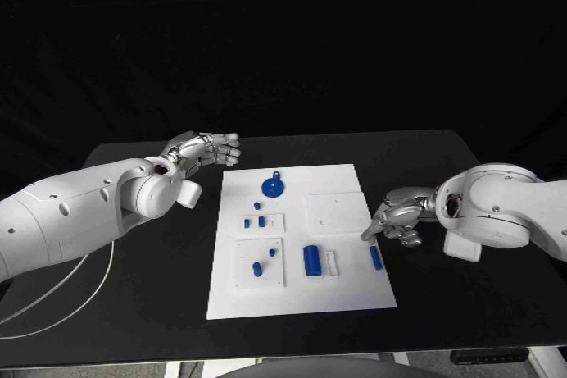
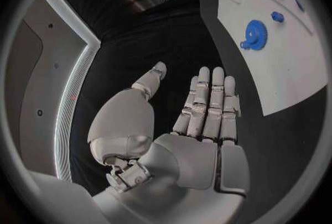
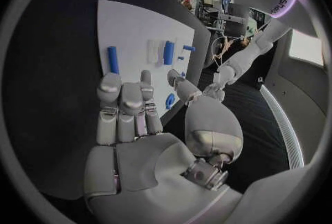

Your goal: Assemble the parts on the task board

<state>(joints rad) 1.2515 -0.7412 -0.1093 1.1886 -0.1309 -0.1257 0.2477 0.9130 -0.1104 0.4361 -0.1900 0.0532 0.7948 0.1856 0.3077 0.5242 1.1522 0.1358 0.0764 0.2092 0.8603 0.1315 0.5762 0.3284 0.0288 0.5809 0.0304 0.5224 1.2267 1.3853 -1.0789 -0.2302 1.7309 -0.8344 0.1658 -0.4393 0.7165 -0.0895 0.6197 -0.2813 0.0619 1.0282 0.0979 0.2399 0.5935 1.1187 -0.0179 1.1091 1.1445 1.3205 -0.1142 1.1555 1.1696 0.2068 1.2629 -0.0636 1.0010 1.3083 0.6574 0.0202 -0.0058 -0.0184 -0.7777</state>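
Nearest the bottom edge of the head view, the task board (image 1: 355, 296) lies flat on the black table (image 1: 142, 321), mid-frame, long side running away from the camera.

Lower half of the board: a raised white square plate (image 1: 260, 263) at lower left carries two small blue pegs (image 1: 256, 269). Just right of it, a thick blue cylinder (image 1: 312, 260) lies lengthwise beside a white bar (image 1: 332, 263). Further right, near the board's right edge, a slim blue rod (image 1: 376, 257) lies flat.

Right hand (image 1: 400, 218), centre right of frame: hovers at the board's right edge, just above the slim rod, fingers curled downward. Wrist view shows the palm empty (image 3: 128, 124), fingers partly curled close together, nothing grasped. Released, no contact with the rod that I can see.

Mid board: smaller white plate (image 1: 261, 223) left of centre with one blue block (image 1: 261, 222) and a short blue pin (image 1: 247, 223) in it; a tiny blue stud (image 1: 258, 205) sits just above it. Right of that, a plain white square plate (image 1: 338, 211).

Far end, upper part of the board: blue gear (image 1: 273, 187), also visible in the left wrist view (image 2: 254, 33).

Left hand (image 1: 203, 151), upper left of frame: off the board, over bare table beside its far left corner. Fingers straight and slightly apart, palm empty (image 2: 201, 124). Released, holding nothing.
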